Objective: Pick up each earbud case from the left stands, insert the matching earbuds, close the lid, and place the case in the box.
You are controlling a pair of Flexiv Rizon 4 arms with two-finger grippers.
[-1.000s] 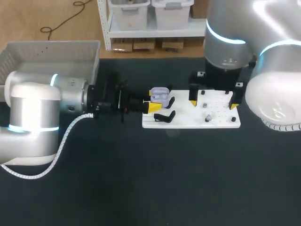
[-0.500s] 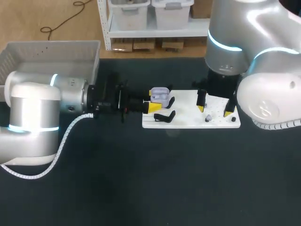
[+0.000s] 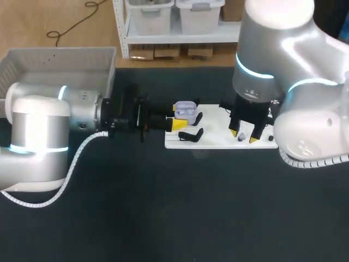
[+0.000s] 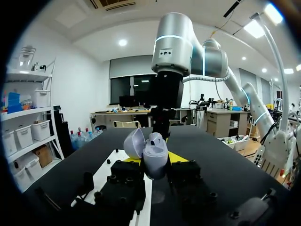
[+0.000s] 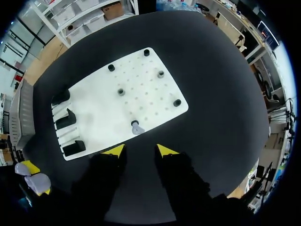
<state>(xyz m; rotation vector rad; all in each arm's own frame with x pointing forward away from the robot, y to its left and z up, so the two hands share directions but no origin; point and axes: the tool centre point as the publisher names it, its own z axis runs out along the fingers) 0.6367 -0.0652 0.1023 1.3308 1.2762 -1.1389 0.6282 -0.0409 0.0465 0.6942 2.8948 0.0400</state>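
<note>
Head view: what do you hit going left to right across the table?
Grey box → left arm → earbud case, lid open, in the left gripper → bare stretch of the white board → right gripper, open over the board → right arm.

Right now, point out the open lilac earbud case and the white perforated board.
open lilac earbud case (image 4: 155,159), left wrist view, its body.
white perforated board (image 5: 146,101), right wrist view, bare middle.
</note>
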